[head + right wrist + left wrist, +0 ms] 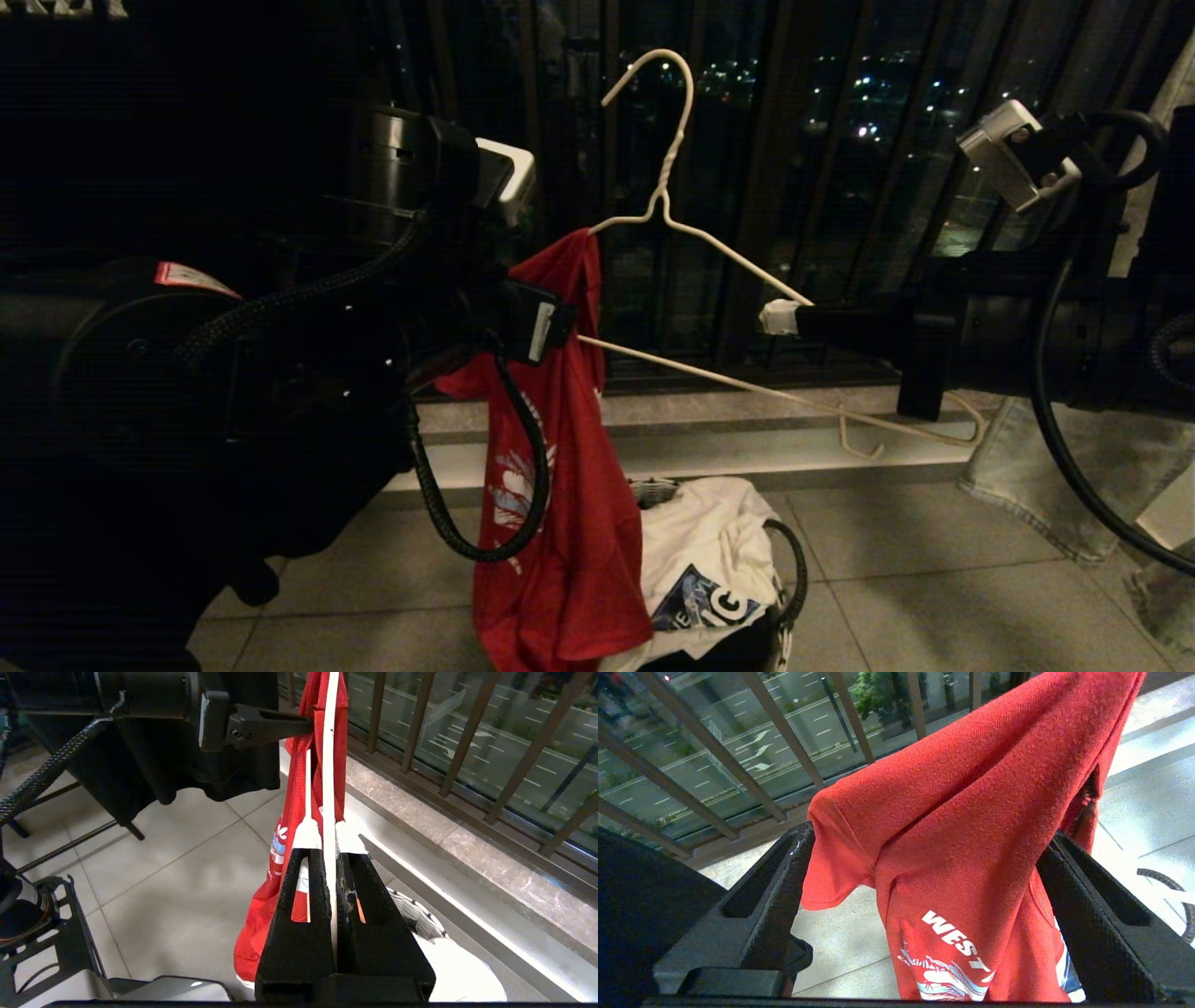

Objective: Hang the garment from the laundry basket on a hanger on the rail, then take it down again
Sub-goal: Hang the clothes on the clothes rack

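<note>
My right gripper (780, 317) (328, 835) is shut on the right shoulder wire of the thin white wire hanger (665, 201) and holds it in the air, tilted, hook upward. The garment, a red T-shirt (560, 467) with white lettering (959, 940), is draped over the hanger's left end and hangs in a long fold. My left gripper (560, 322) (931, 835) is open wide at that end, with the red cloth between its two fingers (784, 882). The laundry basket (653, 487) (413, 910) stands on the floor below. The rail is out of view.
White cloth (709, 551) with a dark print fills the basket. A raised ledge (709, 448) and a barred glass railing (472, 723) run behind. Pale denim-like cloth (1055, 467) hangs at the right. A black stand (70, 840) is on the tiled floor.
</note>
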### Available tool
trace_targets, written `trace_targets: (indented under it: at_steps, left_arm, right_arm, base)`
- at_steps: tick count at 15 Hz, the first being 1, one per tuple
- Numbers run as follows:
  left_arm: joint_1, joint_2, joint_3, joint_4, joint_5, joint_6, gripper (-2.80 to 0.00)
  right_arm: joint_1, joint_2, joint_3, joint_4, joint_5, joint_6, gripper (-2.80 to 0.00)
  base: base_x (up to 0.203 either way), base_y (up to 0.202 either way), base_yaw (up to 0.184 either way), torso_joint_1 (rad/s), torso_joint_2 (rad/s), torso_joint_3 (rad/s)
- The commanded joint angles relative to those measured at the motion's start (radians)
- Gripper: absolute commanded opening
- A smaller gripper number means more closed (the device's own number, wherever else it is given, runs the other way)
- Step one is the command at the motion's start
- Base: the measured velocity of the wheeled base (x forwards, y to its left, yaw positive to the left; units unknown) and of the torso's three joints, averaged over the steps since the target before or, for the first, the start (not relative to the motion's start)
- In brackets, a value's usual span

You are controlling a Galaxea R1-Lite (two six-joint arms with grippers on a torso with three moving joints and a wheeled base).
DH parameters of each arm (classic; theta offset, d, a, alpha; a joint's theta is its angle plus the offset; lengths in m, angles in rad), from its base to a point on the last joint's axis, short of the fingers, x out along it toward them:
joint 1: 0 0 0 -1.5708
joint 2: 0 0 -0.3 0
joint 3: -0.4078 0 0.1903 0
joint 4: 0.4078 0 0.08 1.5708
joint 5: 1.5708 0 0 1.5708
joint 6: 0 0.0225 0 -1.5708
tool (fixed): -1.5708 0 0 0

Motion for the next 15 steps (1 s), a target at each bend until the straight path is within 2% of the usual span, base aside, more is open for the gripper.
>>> trace_targets:
  at_steps: [1,2,10,15]
  left_arm:
    - [0.000,0.005,-0.003,-0.002,0.003,0.007,0.00]
    - [0.000,0.008,-0.006,-0.001,0.003,0.009,-2.80]
    - [0.002,0.007,-0.030,-0.002,0.001,0.025,-2.80]
    - [-0.001,0.022,-0.154,0.010,-0.080,0.008,-2.80]
  right_arm:
    - [0.000,0.000,-0.001,-0.002,0.003,-0.001,-2.80]
    - [-0.001,0.000,-0.001,-0.002,0.003,0.000,-2.80]
    - [-0.005,-0.003,-0.001,-0.002,0.003,-0.001,-2.80]
    - [-0.005,-0.003,0.001,-0.002,0.003,-0.001,-2.80]
  base:
    - [0.000,0.000,0.000,0.000,0.00,0.000]
    - [0.000,0.000,0.000,0.000,0.00,0.000]
    - [0.000,0.000,0.000,0.000,0.00,0.000]
    - [0.000,0.000,0.000,0.000,0.00,0.000]
